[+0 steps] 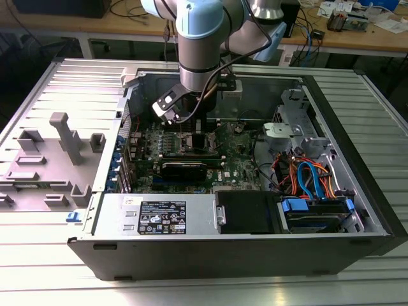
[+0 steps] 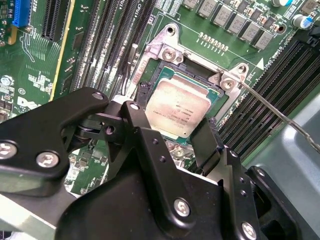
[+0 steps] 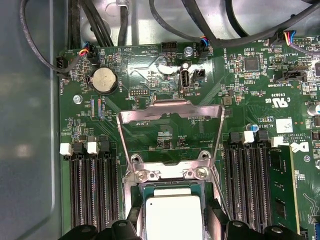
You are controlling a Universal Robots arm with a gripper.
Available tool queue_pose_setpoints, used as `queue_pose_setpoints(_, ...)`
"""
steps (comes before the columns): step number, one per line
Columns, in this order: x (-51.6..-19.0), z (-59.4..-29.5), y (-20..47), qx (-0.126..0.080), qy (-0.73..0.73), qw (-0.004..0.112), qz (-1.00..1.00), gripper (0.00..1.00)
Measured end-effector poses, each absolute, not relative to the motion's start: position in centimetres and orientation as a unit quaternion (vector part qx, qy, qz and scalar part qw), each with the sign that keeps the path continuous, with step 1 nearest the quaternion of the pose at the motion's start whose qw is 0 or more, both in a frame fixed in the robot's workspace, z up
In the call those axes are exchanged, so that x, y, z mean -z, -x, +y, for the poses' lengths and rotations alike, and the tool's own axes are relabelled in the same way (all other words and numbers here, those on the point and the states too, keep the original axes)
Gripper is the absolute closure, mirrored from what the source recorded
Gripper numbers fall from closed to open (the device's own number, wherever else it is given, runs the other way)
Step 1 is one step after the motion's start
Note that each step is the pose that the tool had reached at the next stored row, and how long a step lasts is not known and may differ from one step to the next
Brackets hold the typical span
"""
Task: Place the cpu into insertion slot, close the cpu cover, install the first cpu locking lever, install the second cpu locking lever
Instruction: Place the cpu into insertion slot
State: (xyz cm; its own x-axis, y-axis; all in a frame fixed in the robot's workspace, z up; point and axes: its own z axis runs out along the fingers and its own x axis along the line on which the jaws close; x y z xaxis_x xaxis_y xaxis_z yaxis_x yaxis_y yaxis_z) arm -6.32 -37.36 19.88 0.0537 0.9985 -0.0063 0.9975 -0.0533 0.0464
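The jaws of the gripper (image 2: 172, 122) are open around two opposite edges of the cpu (image 2: 177, 102), one black finger on each side. The grip line runs across the chip towards the two banks of long black memory slots (image 3: 92, 190) that flank the socket. The cpu lies directly between and just below the fingertips, flat and level. It appears to sit within the insertion slot (image 2: 195, 75), whose dark plastic border shows round the chip's green edge. The chip is close to square, so it has no long axis to speak of; what matters is that its sides look parallel to the slot's sides.

The cpu's top is dull silver-grey metal, smooth and matt with faint print. The jaws are matt black links held by bright screws.

On the side of the slot clear of the fingers, the cpu cover (image 3: 170, 111) is raised on its hinge. It is a thin shiny steel frame, and green circuit board (image 3: 150, 75) shows through its window. A thin wire locking lever (image 2: 280, 112) slants away from one screwed corner of the socket, not latched.

In the exterior view the single arm reaches straight down into the open computer case (image 1: 357, 210). The case lies on a ribbed metal bench (image 1: 191, 287).
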Motion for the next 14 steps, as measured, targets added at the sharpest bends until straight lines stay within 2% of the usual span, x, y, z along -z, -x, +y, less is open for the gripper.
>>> queue_pose_setpoints(14,-20.63,-37.36,6.32,-0.014,-0.726,0.019,0.688,0.38)
